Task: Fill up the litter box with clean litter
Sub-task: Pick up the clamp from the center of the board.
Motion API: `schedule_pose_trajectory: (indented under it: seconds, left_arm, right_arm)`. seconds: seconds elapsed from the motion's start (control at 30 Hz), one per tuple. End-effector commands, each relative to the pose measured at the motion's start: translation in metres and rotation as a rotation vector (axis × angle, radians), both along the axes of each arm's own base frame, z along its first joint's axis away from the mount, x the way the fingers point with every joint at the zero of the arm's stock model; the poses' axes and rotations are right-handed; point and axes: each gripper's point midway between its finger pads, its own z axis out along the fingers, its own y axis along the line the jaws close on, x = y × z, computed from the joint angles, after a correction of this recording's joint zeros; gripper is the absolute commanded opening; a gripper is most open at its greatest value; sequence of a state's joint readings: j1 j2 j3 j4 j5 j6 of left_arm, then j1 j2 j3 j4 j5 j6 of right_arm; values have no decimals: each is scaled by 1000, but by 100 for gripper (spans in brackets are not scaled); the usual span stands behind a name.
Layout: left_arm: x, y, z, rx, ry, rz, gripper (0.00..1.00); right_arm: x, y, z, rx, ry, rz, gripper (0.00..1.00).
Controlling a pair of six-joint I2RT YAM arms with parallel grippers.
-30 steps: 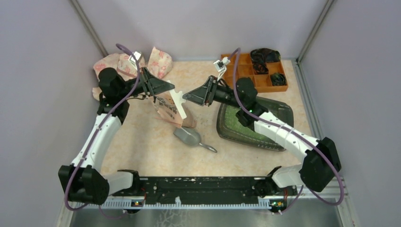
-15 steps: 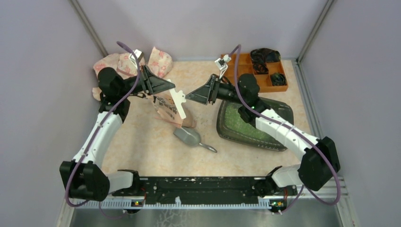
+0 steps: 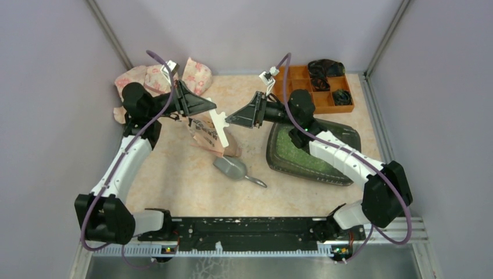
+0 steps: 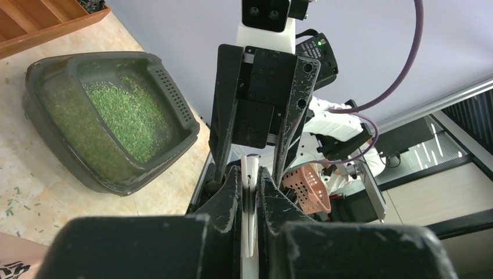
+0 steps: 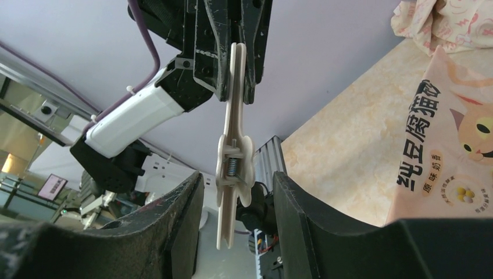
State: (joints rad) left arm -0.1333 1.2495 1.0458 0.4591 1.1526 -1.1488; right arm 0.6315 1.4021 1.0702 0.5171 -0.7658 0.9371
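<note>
Holding clean litter over much of its floor, the litter box sits right of centre, just before the orange organiser tray with dark items in some compartments. The left gripper pinches a white clip; the right gripper stands spread astride its spring end.

Mid-bench the bag and scoop block passage; the litter box fills the right edge, organiser the far-right corner; near edge open.
</note>
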Motion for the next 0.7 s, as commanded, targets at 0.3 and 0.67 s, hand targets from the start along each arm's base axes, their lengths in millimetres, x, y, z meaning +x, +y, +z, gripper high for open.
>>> schedule_pose_trajectory:
  seconds: [0.3,0.67]
  left_arm:
    - [-2,-4,-6,6,-31,-26,1]
    - [0,-5,-9,9,-27,-23,0]
  right_arm:
    - [-7,0,37,75,-100,39,43]
    - [-11,5,34,64,-97,61,38]
